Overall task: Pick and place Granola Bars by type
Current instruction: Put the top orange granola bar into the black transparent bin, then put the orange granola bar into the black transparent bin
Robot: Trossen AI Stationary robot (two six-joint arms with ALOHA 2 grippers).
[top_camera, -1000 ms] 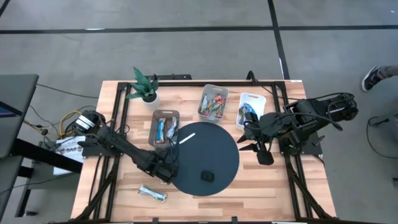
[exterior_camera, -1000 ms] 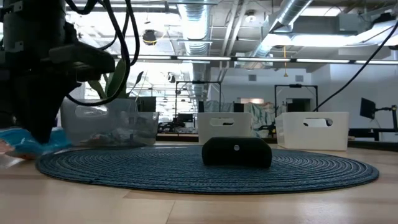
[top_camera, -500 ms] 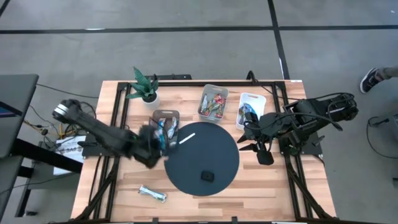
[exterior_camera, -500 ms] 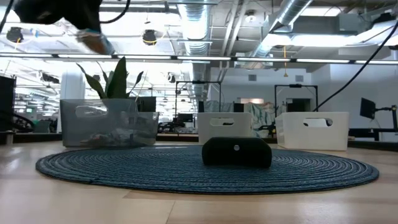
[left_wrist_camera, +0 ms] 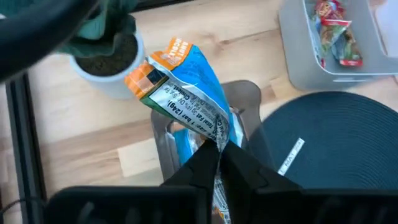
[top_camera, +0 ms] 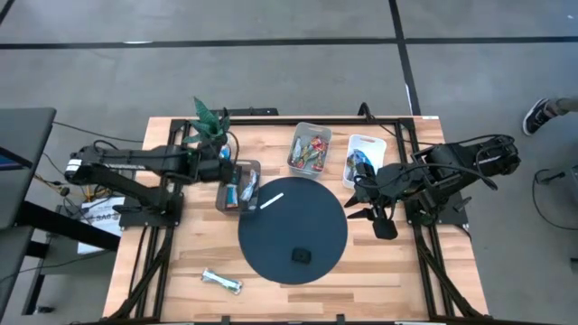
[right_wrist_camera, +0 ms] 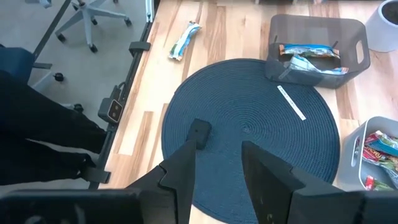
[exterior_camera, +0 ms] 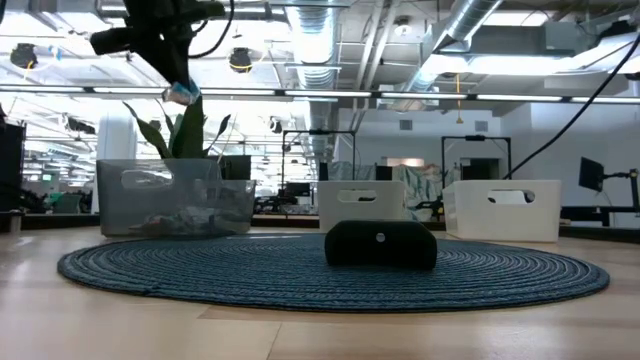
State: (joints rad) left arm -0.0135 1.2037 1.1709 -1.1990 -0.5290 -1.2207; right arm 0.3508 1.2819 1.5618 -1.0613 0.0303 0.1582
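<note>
Left hand (left_wrist_camera: 217, 152) pinches blue granola bar (left_wrist_camera: 183, 93) endwise, hanging lengthwise above grey bin (top_camera: 239, 185).

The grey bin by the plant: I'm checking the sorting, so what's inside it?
The grey bin holds blue-wrapped bars, at least two. The left tool hangs above it, shut on another blue bar, which in the wrist view hides part of the bin's inside; an exact count isn't possible.

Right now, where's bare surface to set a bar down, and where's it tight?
Free: most of the round blue mat, apart from the white stick and small black block; also the wood between the loose bar and the grey bin. Crowded: the far edge, where the plant, clear bin and white bin stand.
</note>
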